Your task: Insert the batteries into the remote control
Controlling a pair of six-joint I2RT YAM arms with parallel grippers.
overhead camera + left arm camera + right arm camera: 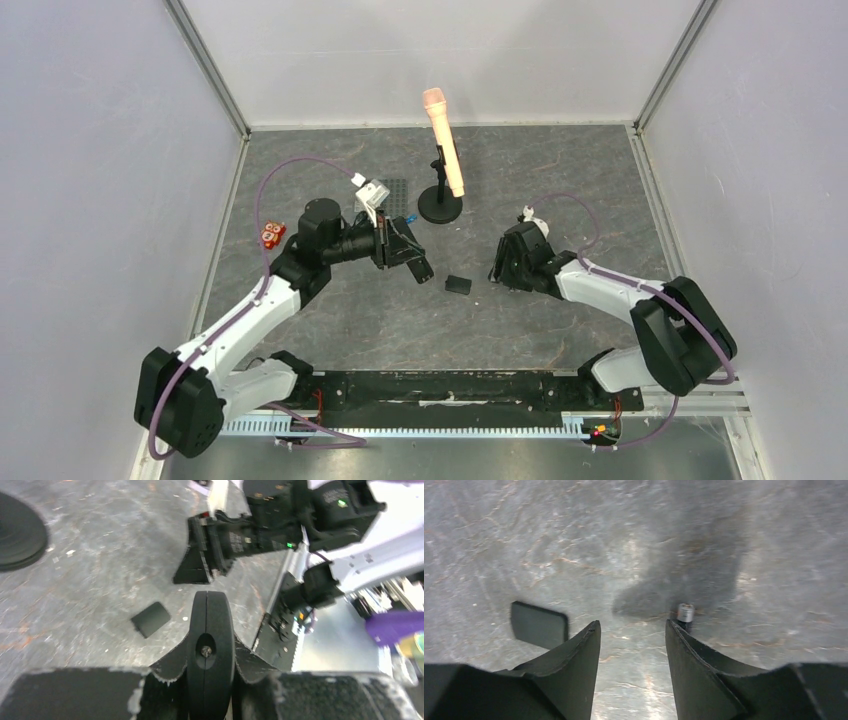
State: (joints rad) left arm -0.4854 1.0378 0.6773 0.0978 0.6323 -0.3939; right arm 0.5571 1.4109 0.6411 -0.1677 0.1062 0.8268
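From above, the left gripper [398, 250] is clamped on the remote [422, 268], held off the grey mottled table [350, 330] left of centre. The cover [458, 284] lies just right of it and the right gripper [508, 270] hangs low beyond that, with pale walls closing in left, right and far. The left wrist view shows the remote edge-on between closed fingers, though which face holds the bay is too dark to tell. In the right wrist view the fingers [574, 665] stand apart around bare table, a battery [685, 613] just beside one tip. Picking it up is the step in hand, I judge, and next the jaws must shift to straddle it, then close.
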